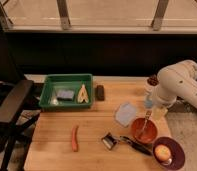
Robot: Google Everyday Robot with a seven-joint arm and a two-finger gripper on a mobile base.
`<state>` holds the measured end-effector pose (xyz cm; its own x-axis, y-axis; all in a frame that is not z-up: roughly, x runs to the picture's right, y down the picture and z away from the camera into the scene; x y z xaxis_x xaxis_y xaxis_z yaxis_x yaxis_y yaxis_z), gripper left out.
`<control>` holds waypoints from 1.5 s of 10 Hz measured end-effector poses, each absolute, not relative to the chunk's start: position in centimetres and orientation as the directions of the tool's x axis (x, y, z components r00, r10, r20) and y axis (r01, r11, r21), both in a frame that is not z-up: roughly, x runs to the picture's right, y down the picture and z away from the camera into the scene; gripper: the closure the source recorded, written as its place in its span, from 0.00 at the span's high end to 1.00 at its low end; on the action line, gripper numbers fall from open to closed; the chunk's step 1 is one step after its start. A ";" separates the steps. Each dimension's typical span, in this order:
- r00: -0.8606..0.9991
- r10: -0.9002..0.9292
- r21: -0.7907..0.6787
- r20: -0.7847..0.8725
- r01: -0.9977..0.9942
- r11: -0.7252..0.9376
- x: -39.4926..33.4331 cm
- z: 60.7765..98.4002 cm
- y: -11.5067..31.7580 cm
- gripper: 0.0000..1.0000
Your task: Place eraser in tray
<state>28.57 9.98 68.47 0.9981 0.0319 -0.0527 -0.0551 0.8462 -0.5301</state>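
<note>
The eraser (99,92), a small dark block, lies on the wooden table just right of the tray. The tray (67,77) is a green bin at the table's back left; a grey-blue flat rectangle (65,94) and a yellowish V-shaped piece (83,93) lie in it. My gripper (149,101) hangs at the end of the white arm at the table's right side, well to the right of the eraser. It points down, looks open and holds nothing.
An orange stick (74,137) lies front left. A pale sheet (126,113), a brown bowl (143,130) with a utensil, a dark tool (110,141) and a purple bowl (176,155) holding a yellow fruit crowd the front right. A black chair (12,102) stands left.
</note>
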 end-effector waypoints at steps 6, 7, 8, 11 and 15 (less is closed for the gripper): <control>0.993 -0.065 -0.552 0.097 0.109 0.827 22.0 72.6 5.2 0.65; 0.989 -0.073 -0.559 0.127 0.132 0.819 19.3 73.9 4.4 0.65; 0.987 -0.072 -0.565 0.144 0.142 0.813 17.2 74.8 3.9 0.65; 0.989 0.040 -0.603 0.143 0.055 0.796 10.9 79.0 2.1 0.65; 0.988 0.099 -0.627 0.121 -0.001 0.779 9.3 80.5 1.9 0.65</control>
<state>9.25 1.87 80.49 0.9877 0.0989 0.1212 -0.0011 0.7791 -0.6268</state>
